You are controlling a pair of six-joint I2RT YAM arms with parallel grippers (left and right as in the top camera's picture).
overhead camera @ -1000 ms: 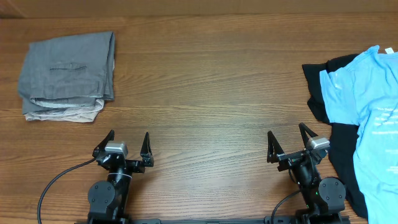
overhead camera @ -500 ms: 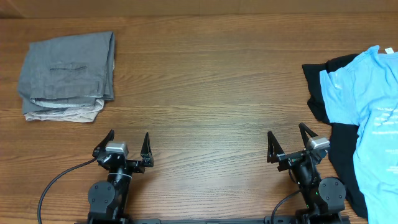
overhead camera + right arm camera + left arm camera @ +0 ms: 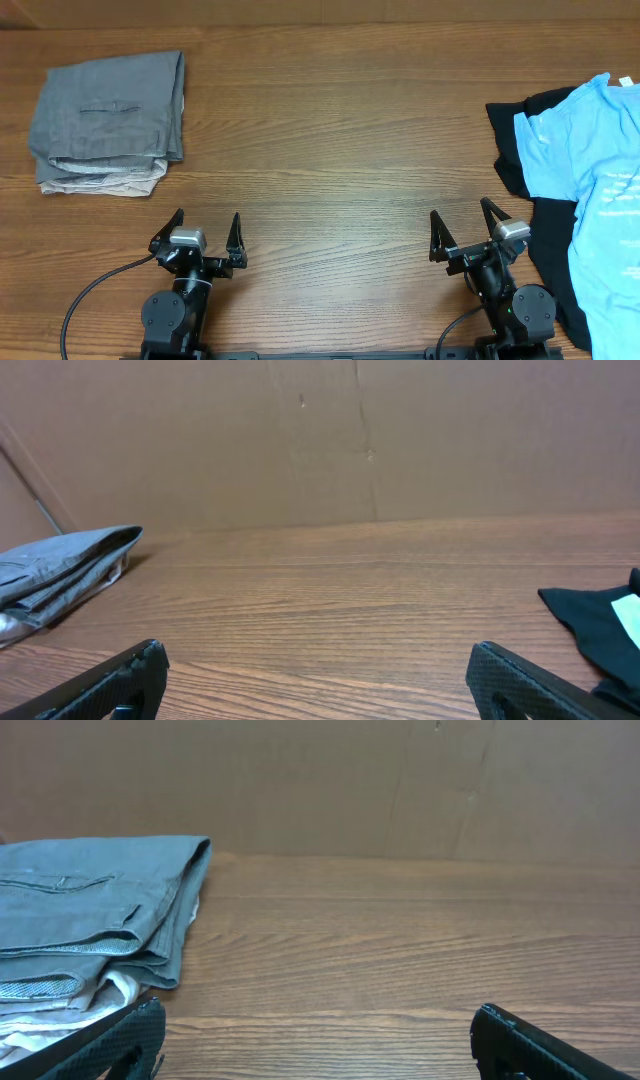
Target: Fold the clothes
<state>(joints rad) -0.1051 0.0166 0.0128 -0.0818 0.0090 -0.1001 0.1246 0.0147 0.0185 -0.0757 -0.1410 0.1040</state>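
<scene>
Folded grey shorts [image 3: 108,108] with a slit pocket lie at the far left on top of a beige garment [image 3: 100,182]; the stack also shows in the left wrist view as grey shorts [image 3: 90,915] and far off as grey shorts [image 3: 60,565]. At the right edge a light-blue T-shirt [image 3: 590,190] lies spread over a black garment [image 3: 520,140], whose corner [image 3: 595,625] shows in the right wrist view. My left gripper [image 3: 207,233] and right gripper [image 3: 462,226] both stand open near the front edge, nothing between their fingers, each apart from the clothes.
The wooden table [image 3: 330,130] runs between the two piles. A brown cardboard wall [image 3: 400,780] backs the table. A black cable [image 3: 85,300] trails from the left gripper at the front edge.
</scene>
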